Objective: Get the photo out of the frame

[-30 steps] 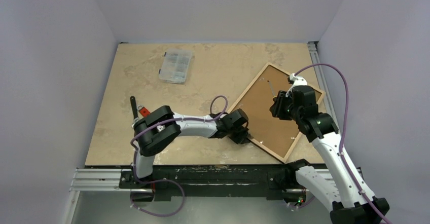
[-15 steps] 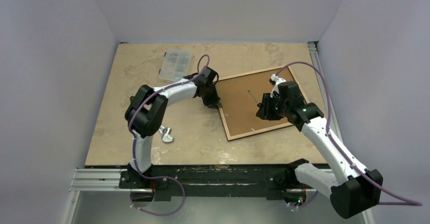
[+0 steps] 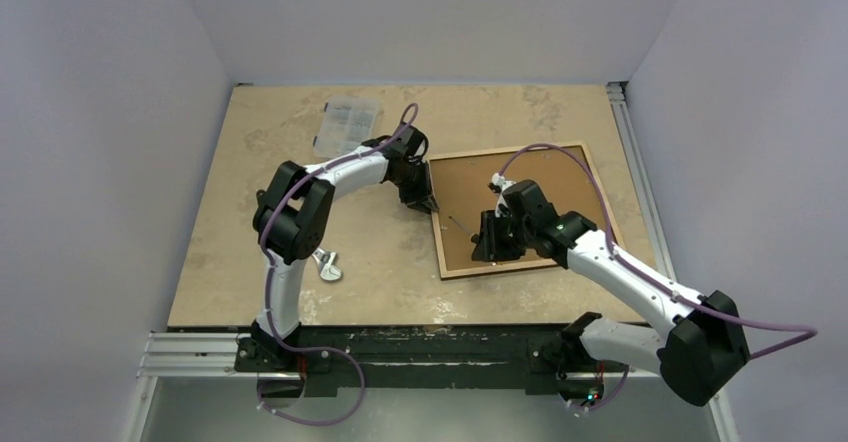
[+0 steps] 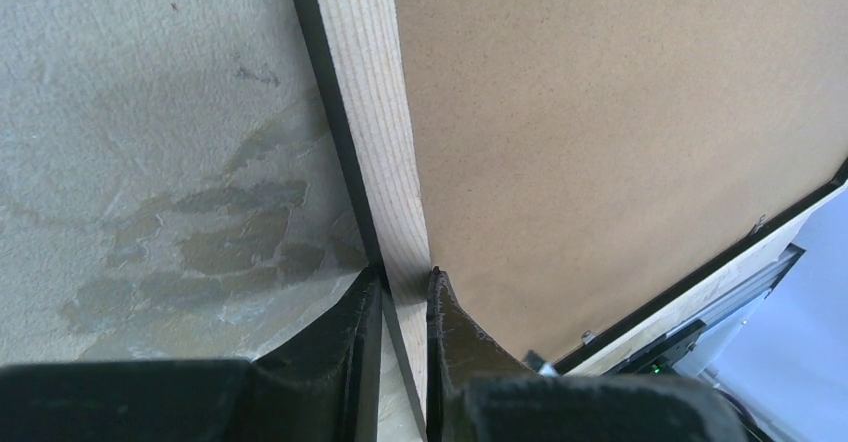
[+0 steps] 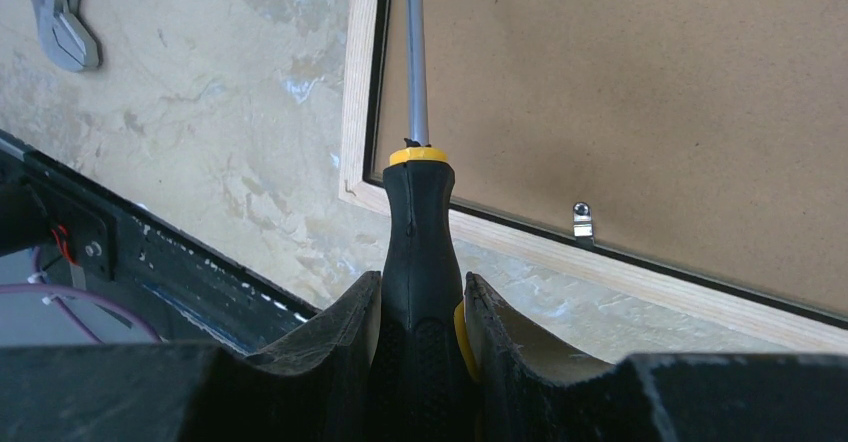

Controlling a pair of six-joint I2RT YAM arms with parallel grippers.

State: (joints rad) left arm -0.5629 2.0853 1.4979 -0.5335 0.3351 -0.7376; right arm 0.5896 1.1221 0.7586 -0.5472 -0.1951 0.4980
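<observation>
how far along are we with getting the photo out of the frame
Done: the frame lies face down, backing panel up. In hand: the left hand pinches its wooden edge; the right hand holds a screwdriver over the backing. Left: a metal clip sits at its edge, backing not lifted, photo out of sight.
</observation>
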